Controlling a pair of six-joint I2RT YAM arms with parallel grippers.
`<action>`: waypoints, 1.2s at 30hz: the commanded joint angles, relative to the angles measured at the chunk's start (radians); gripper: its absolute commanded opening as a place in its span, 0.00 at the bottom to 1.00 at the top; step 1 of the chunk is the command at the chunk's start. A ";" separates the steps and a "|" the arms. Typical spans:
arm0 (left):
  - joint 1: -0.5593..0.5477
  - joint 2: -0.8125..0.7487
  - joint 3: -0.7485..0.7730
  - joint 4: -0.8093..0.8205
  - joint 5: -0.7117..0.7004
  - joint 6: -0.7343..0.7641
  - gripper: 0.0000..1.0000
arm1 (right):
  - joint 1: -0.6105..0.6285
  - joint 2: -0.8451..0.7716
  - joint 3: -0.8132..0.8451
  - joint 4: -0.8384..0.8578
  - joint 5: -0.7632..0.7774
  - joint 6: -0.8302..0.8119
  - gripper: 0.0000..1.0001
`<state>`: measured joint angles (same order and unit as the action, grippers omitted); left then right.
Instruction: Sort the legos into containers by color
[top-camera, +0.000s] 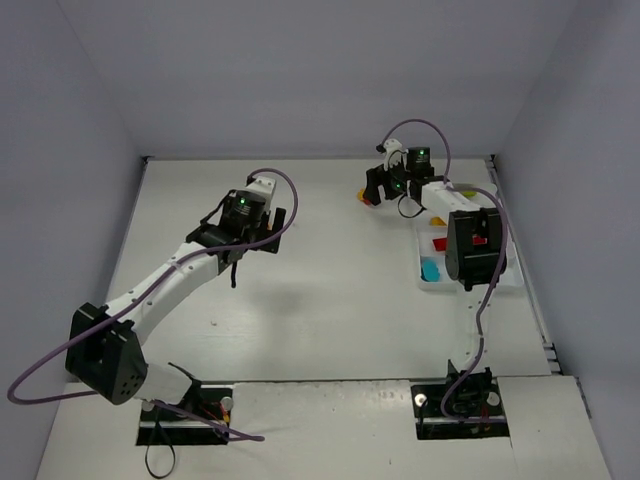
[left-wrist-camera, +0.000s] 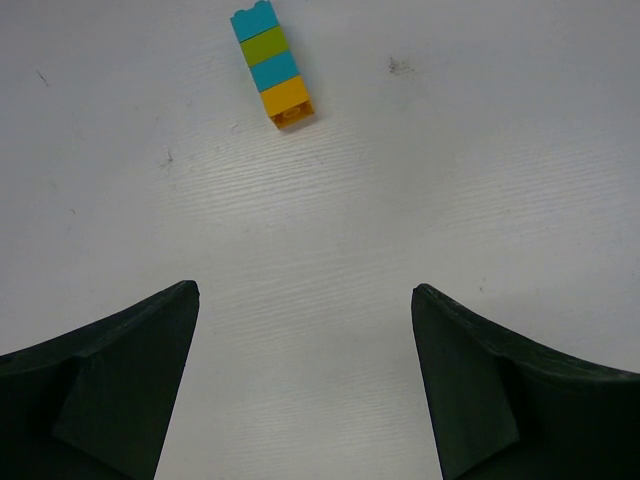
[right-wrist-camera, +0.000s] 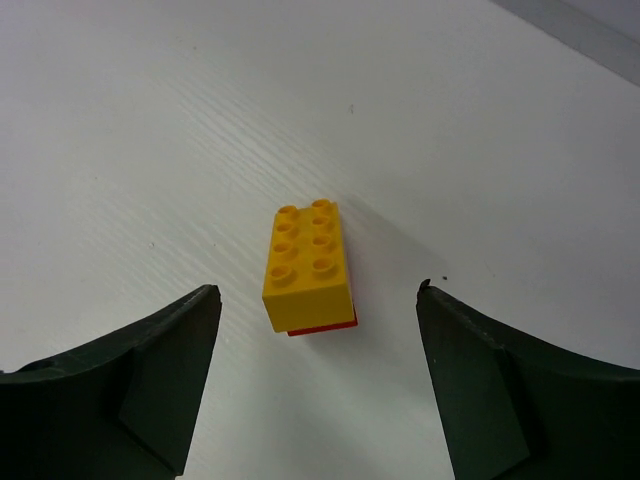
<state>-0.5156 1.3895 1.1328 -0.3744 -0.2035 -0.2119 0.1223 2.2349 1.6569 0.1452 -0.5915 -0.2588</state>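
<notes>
A yellow brick stacked on a red one (right-wrist-camera: 310, 265) lies on the white table, just ahead of and between the open fingers of my right gripper (right-wrist-camera: 318, 288). In the top view this gripper (top-camera: 378, 188) hovers left of the white tray (top-camera: 505, 283), with a bit of that brick (top-camera: 362, 197) showing beside it. A stack of cyan, green, cyan and orange bricks (left-wrist-camera: 273, 65) lies well ahead of my left gripper (left-wrist-camera: 305, 290), which is open and empty. In the top view the left gripper (top-camera: 243, 232) is at centre left.
The tray holds a cyan brick (top-camera: 431, 268), a red brick (top-camera: 440, 241) and a yellow one (top-camera: 437, 219); my right arm (top-camera: 472, 245) hides much of it. Walls close the table at the back and both sides.
</notes>
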 joint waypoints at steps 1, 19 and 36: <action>0.006 -0.004 0.059 0.009 -0.008 0.000 0.81 | 0.019 -0.017 0.089 0.022 -0.011 -0.051 0.75; 0.006 0.005 0.065 0.002 0.007 0.000 0.81 | 0.034 0.071 0.178 -0.053 0.012 -0.060 0.60; 0.005 0.014 0.070 -0.004 0.027 -0.001 0.81 | 0.050 0.043 0.184 -0.052 0.024 -0.045 0.00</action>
<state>-0.5156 1.4097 1.1496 -0.3943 -0.1818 -0.2119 0.1646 2.3379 1.8008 0.0620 -0.5648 -0.3141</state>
